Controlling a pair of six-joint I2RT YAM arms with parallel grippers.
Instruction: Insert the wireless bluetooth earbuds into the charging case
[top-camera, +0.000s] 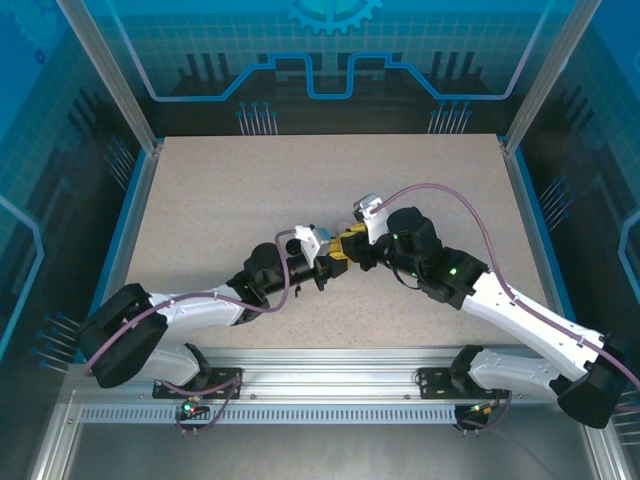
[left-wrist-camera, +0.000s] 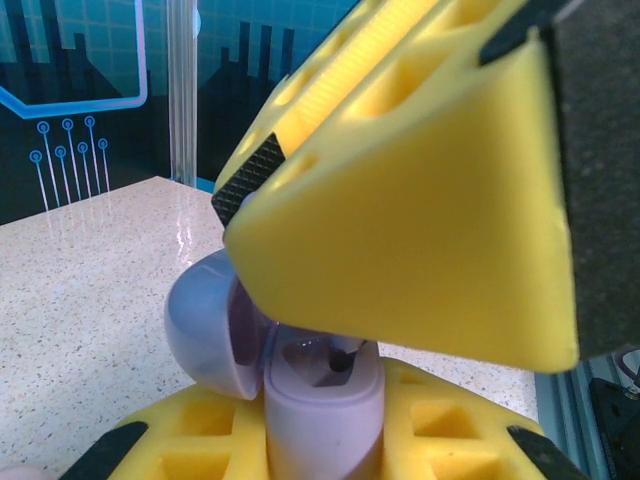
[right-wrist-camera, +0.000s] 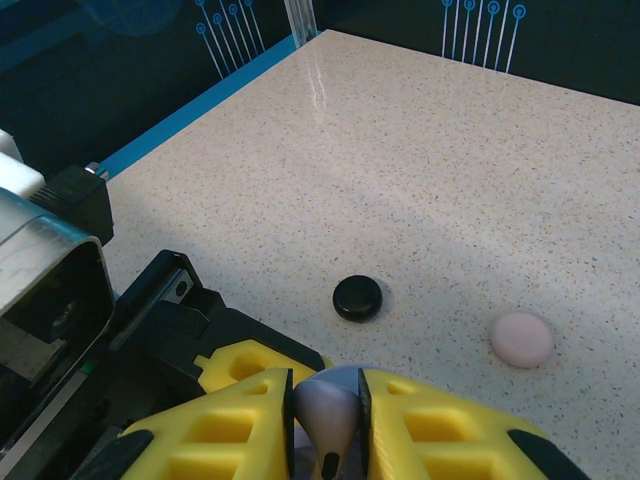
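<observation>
Left fingers (left-wrist-camera: 390, 390) clamp the open lilac charging case (left-wrist-camera: 320, 415); right fingers (right-wrist-camera: 440, 405) pinch what looks like a lilac earbud (right-wrist-camera: 325, 412), likely light and slick; hold its body.

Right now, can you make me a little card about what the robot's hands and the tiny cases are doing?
left gripper: shut on the lilac case
lid: flipped open, hinged at the case's side
right gripper: shut on a lilac piece, maybe an earbud, too hidden to be sure
grippers: tip to tip over the middle of the table
black case: closed, lying on the table
pink case: closed, near the black one, not touching it
</observation>
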